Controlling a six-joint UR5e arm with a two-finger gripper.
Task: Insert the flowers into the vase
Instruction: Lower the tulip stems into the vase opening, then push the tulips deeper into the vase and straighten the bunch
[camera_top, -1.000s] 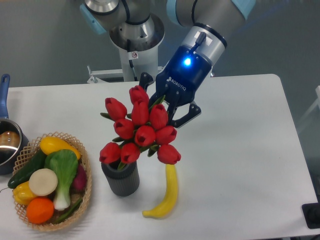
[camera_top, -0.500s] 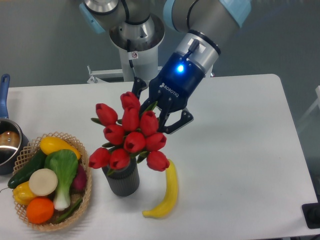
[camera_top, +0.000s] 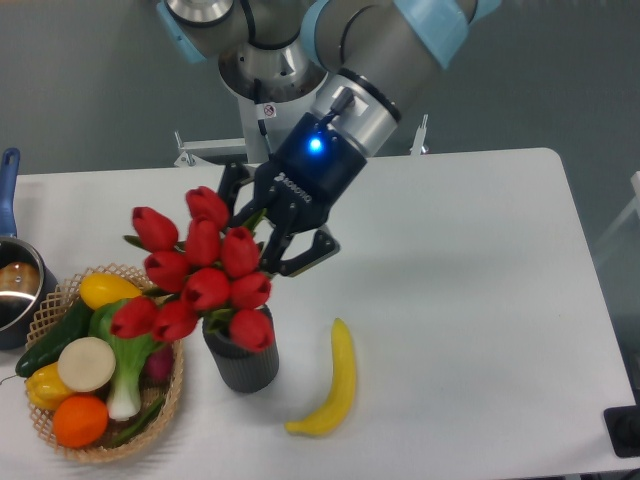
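There is a single fixed view. The gripper (camera_top: 268, 238) sits left of centre in the upper half of the frame, its dark blue body with a lit blue lamp angled down and to the left. Its black fingers (camera_top: 300, 255) reach into the upper right side of the flowers (camera_top: 200, 275), where the leaves and stems bundle together; the fingers appear clamped on the bunch, though the buds hide the exact contact.

The flowers spread from the gripper toward the lower left, tilted rather than upright. The buds are glossy, smooth, red ovals, with small green leaves showing between them. The lowest bud hangs right over the vase (camera_top: 243, 362), covering part of its top, so whether any stem is inside the hole cannot be told. The leftmost buds overlap the basket (camera_top: 60, 300) in the picture.

The vase stands on the white table (camera_top: 480, 300) below the gripper, at lower centre: a short, dark grey ribbed cylinder, matte.

Just right of the vase, not touching it, lies a banana (camera_top: 333, 385), smooth, yellow and curved. The basket at lower left is woven, pale straw, and holds plastic-looking vegetables. At the far left edge a metal pot (camera_top: 15, 290) with a blue handle is partly cut off.
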